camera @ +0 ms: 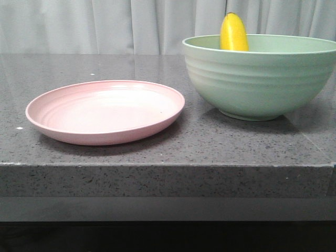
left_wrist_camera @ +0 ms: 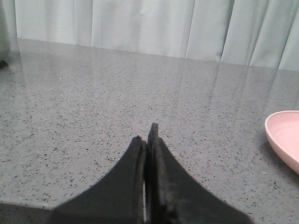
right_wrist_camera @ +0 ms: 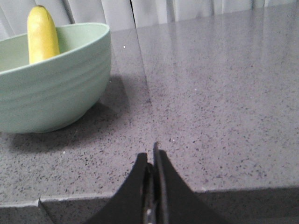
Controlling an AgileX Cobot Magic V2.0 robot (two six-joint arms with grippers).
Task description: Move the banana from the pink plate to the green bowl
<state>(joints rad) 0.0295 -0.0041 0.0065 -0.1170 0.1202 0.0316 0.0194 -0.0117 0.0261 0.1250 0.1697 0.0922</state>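
The yellow banana [camera: 233, 32] stands on end inside the mint-green bowl [camera: 262, 79] at the right of the table, its top above the rim. It also shows in the right wrist view [right_wrist_camera: 42, 35], inside the bowl [right_wrist_camera: 51, 88]. The pink plate [camera: 105, 110] sits empty at the left; its edge shows in the left wrist view [left_wrist_camera: 285, 137]. My left gripper [left_wrist_camera: 145, 133] is shut and empty over bare table, away from the plate. My right gripper [right_wrist_camera: 150, 154] is shut and empty near the table's front edge, apart from the bowl. Neither gripper shows in the front view.
The grey speckled stone table [camera: 199, 147] has its front edge [camera: 168, 165] close to the camera. A pale curtain [camera: 105, 23] hangs behind the table. A seam runs across the table [right_wrist_camera: 142, 70] beside the bowl.
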